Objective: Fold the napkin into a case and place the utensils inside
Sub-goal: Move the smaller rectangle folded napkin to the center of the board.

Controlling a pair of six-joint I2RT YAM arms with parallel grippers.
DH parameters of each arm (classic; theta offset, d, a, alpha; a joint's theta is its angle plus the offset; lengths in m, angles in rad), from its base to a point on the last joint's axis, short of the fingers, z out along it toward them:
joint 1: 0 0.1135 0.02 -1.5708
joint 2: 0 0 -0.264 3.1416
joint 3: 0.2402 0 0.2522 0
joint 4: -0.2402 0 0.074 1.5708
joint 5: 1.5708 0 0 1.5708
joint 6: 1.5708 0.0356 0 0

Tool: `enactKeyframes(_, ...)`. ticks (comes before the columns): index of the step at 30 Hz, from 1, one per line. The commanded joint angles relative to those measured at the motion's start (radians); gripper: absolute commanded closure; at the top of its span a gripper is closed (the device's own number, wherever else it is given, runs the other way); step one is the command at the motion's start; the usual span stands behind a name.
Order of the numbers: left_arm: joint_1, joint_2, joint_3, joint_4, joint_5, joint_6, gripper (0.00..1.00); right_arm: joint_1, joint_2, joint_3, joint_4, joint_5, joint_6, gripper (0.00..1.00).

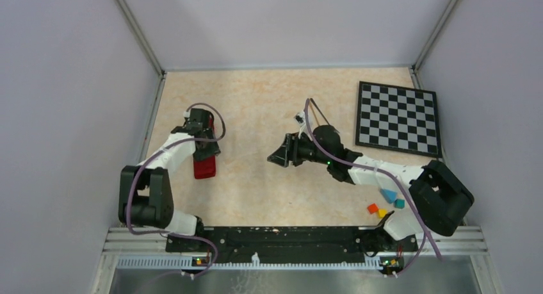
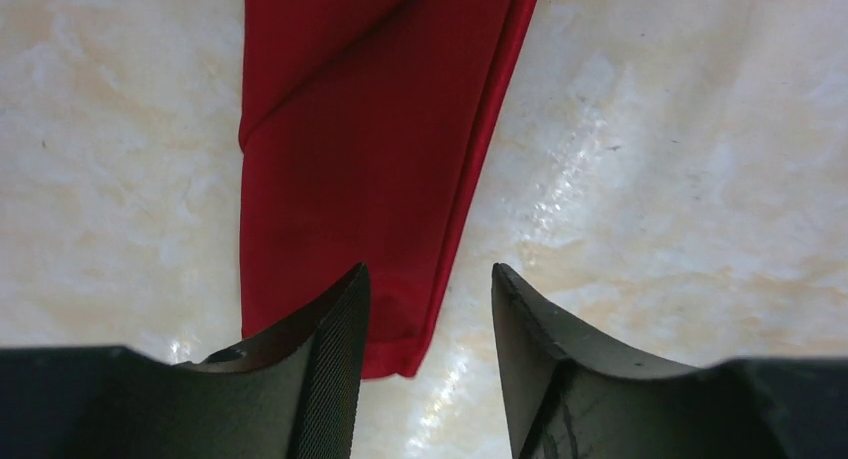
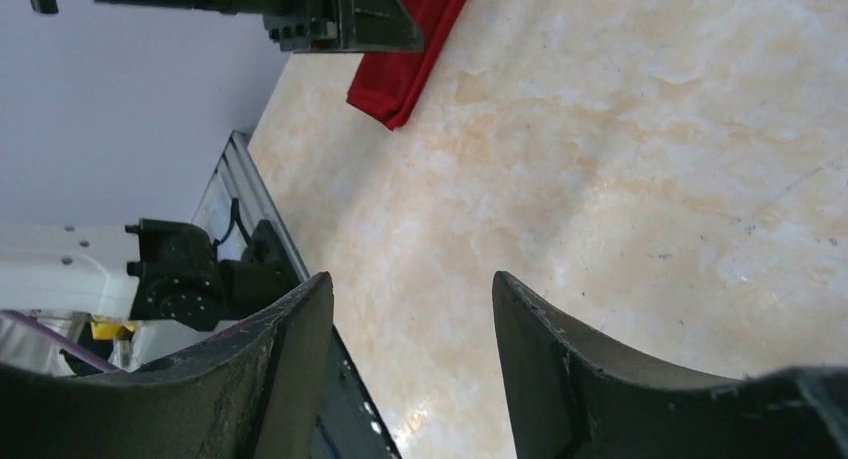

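1. Broadly, the beige marbled table (image 1: 256, 198) takes up the whole floor of the enclosure. The napkin (image 2: 350, 179) lies on its left part, well apart from everything on the right side.
2. Next in size, the left arm reaches forward over the napkin. The right arm bends across toward the middle of the table.
3. A black-and-white checkered board (image 1: 398, 118) lies flat in the far right corner, clear of both arms.
4. The napkin is deep red and folded into a narrow, long packet that lies flat on the tabletop. A diagonal crease crosses its upper layer, a doubled edge runs down one long side, and its end is cut off square.
5. The left gripper (image 2: 428, 271) hangs over that end with its jaws parted. One finger (image 2: 320, 379) overlaps the cloth in the wrist view and the other sits over bare table just beside the edge, so nothing is pinched.
6. The right gripper (image 3: 411, 277) is spread and empty, with only bare marbled surface between its fingers. It is well apart from the napkin.
7. A few small coloured blocks (image 1: 372, 208) sit beside the right arm, near its base.
8. From above, the left gripper (image 1: 206, 154) hides most of the napkin (image 1: 205, 169), so only the red end and a thin strip beside the gripper show. The left wrist view alone shows the folds. The right wrist view shows the napkin's end (image 3: 405, 59) from the side, under the left gripper.
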Motion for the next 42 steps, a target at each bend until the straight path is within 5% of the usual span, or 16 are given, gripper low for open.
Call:
enactKeyframes(1, -0.039, 0.091, 0.007, 0.106, -0.141, 0.093, 0.52, 0.004, -0.039, -0.053, -0.012, -0.032, -0.084, 0.41)
enactKeyframes(11, -0.046, 0.368, 0.101, 0.220, -0.374, 0.309, 0.64, 0.003, -0.175, -0.155, -0.013, 0.001, -0.142, 0.42)
enactKeyframes(19, 0.007, 0.516, 0.195, 0.381, -0.347, 0.598, 0.69, -0.003, -0.235, -0.194, -0.002, 0.002, -0.148, 0.42)
enactKeyframes(24, 0.020, 0.465, 0.099, 0.435, -0.339, 0.749, 0.68, -0.026, -0.262, -0.202, -0.015, 0.009, -0.155, 0.41)
enactKeyframes(27, 0.017, 0.400, 0.051, 0.461, -0.340, 0.773, 0.65, -0.036, -0.255, -0.205, -0.001, 0.004, -0.155, 0.42)
enactKeyframes(32, 0.013, 0.297, 0.060, 0.403, -0.383, 0.699, 0.46, -0.036, -0.225, -0.213, 0.042, -0.026, -0.135, 0.42)
enactKeyframes(42, 0.050, 0.262, 0.004, 0.349, -0.494, 0.640, 0.44, -0.037, -0.256, -0.221, 0.041, -0.024, -0.134, 0.42)
